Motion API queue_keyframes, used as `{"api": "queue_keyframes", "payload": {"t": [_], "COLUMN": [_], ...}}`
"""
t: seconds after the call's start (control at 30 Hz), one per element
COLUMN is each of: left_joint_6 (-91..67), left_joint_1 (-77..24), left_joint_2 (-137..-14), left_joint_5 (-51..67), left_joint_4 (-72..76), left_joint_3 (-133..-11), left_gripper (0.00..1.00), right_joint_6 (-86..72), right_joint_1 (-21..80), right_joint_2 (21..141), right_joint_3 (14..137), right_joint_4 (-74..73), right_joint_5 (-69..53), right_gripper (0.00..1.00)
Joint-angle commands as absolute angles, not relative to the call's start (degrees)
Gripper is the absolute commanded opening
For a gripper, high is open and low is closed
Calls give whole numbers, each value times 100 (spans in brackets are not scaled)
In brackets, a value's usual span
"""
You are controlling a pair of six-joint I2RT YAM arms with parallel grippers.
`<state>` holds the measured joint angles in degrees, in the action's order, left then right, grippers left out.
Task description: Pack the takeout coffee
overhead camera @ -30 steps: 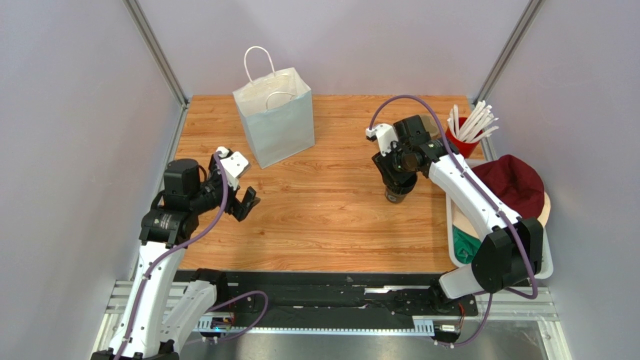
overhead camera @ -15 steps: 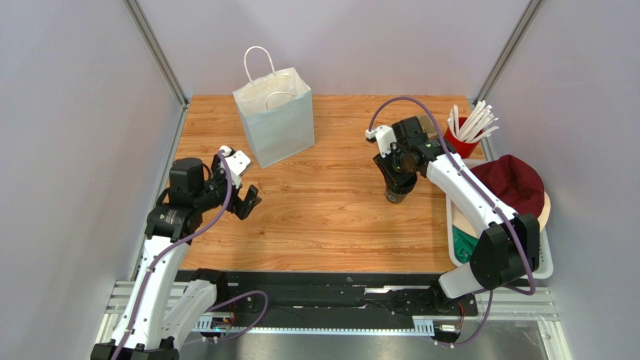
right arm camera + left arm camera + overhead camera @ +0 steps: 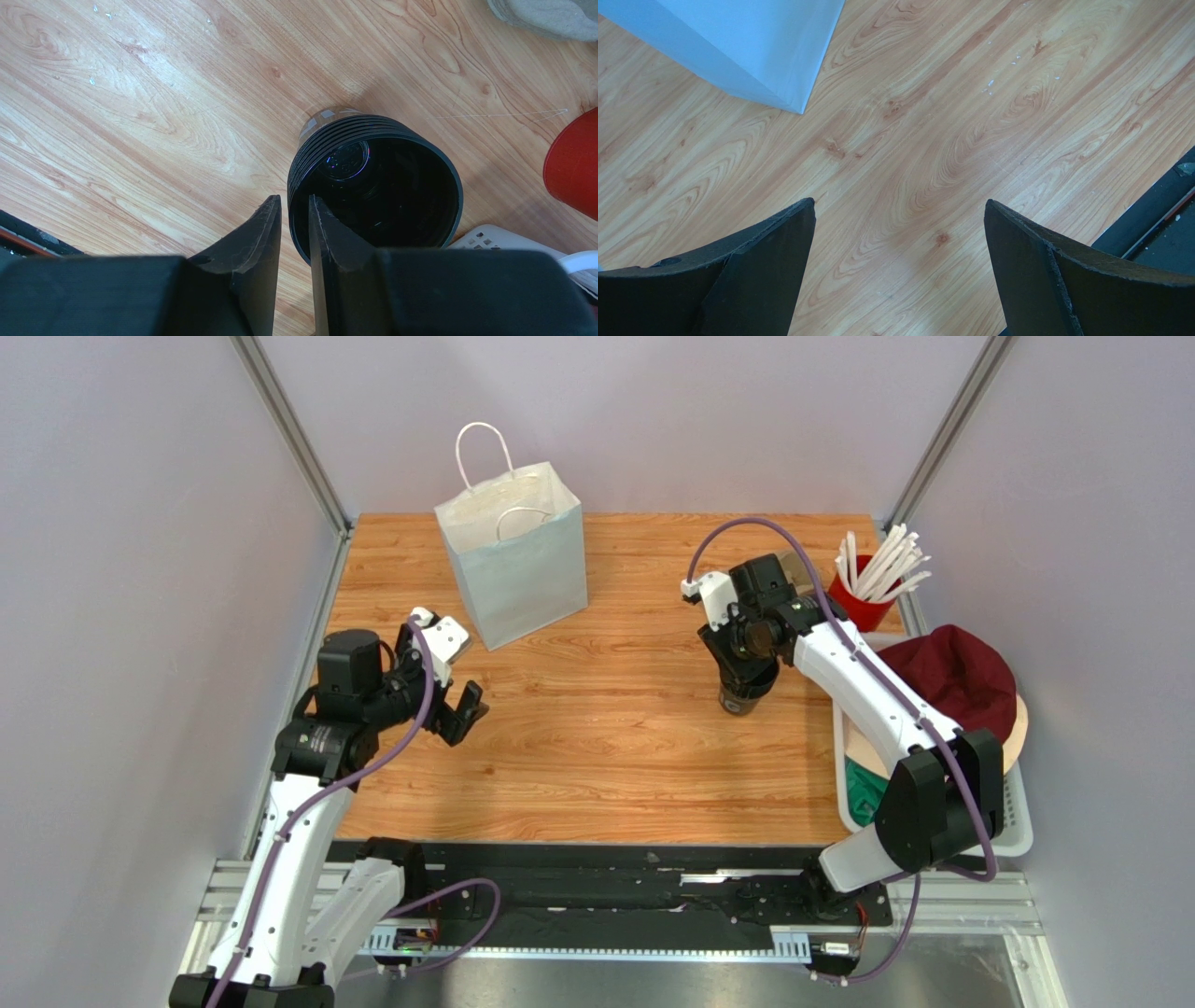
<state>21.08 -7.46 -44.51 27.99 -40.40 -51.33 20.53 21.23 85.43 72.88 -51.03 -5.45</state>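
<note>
Seen from above, the black coffee cup (image 3: 393, 189) is mostly hidden under the down-reaching right gripper (image 3: 293, 204), right of table centre. Its fingers are closing on the cup's wall. The left gripper (image 3: 899, 204), fingers spread, hovers near the paper bag (image 3: 512, 560).

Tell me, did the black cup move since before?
No. The black cup stands at the same spot, just as far from the red cup of straws as before.

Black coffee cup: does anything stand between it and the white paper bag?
Nothing visible does. Only bare table lies between the coffee cup, with the right gripper closing on it, and the paper bag; the open left gripper is off to one side.
</note>
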Motion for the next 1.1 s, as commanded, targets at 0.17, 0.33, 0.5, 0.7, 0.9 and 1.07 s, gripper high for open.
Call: {"api": "queue_keyframes", "payload": {"t": [0.17, 0.33, 0.5, 0.7, 0.9, 1.07], "left_joint_6": [2083, 2066, 2083, 2092, 2092, 2109], "left_joint_1": [-738, -738, -738, -738, -738, -738], "left_joint_2": [-4465, -4456, -4465, -4482, -4482, -4474], "left_joint_5": [2874, 2874, 2900, 2909, 2935, 2953], "left_joint_4": [-3841, -3841, -3850, -3867, -3885, -3894], "left_joint_3": [-5124, -5133, -5133, -5133, -5142, -5150], "left_gripper": [99, 99, 99, 99, 98, 98], "right_joint_6": [1986, 1978, 1978, 1969, 1969, 1960], "right_joint_1": [2083, 2092, 2065, 2057, 2048, 2048], "right_joint_2": [8525, 8543, 8560, 8596, 8596, 8587], "right_joint_3": [7269, 7277, 7269, 7269, 7260, 7260], "right_joint_4": [-4860, -4852, -4834, -4816, -4808, -4808], "right_joint_5": [-492, -475, -440, -404, -396, -387], "right_gripper": [19, 19, 19, 20, 22, 21]}}
